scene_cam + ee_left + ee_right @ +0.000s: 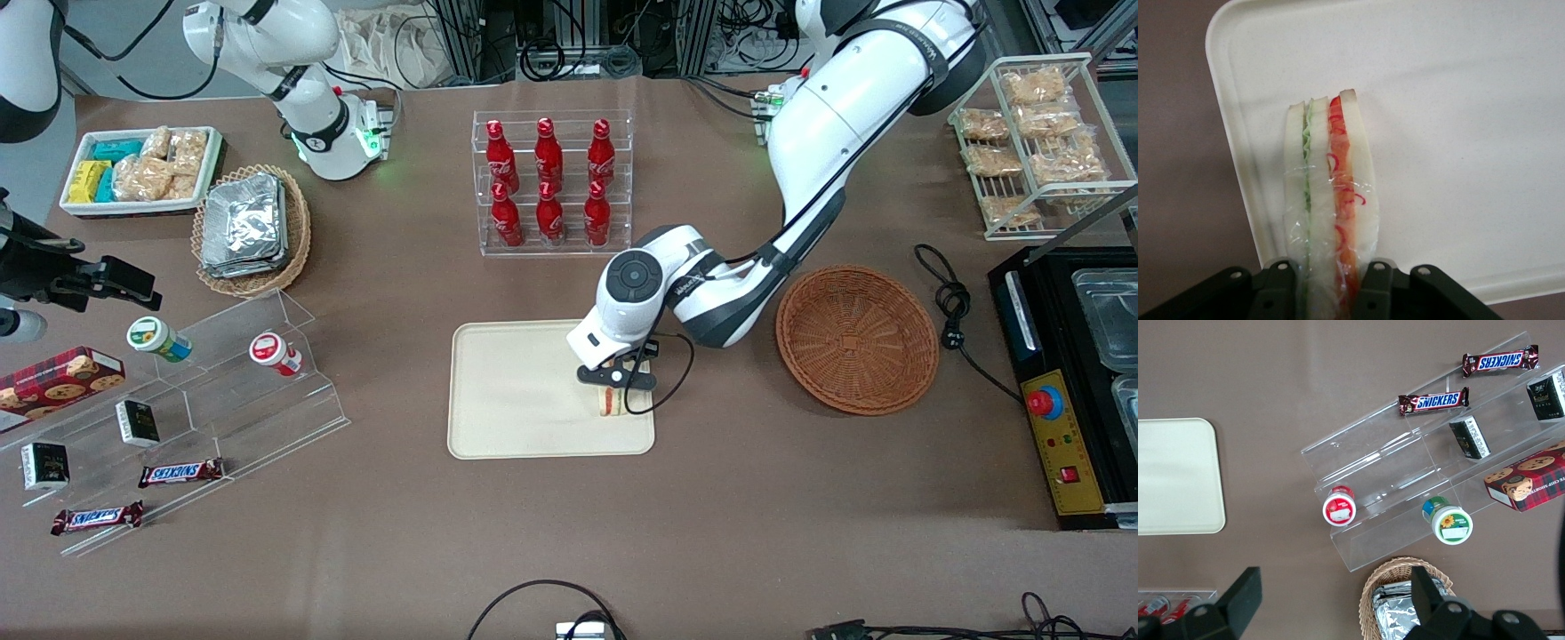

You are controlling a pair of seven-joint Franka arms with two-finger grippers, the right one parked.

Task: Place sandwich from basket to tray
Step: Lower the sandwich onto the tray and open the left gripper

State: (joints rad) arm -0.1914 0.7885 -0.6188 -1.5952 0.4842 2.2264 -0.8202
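Your gripper is clamped on the sandwich, one finger on each bread face. You can see the wrapped wedge standing edge-up over the tray, near its rim

In the front view, the black two-finger gripper covers most of the plastic-wrapped white-bread sandwich wedge; only its layered edge shows beneath. In the wrist view, the picture's edge cuts off the flat cream-beige rectangular tray and the gripper's fingers.
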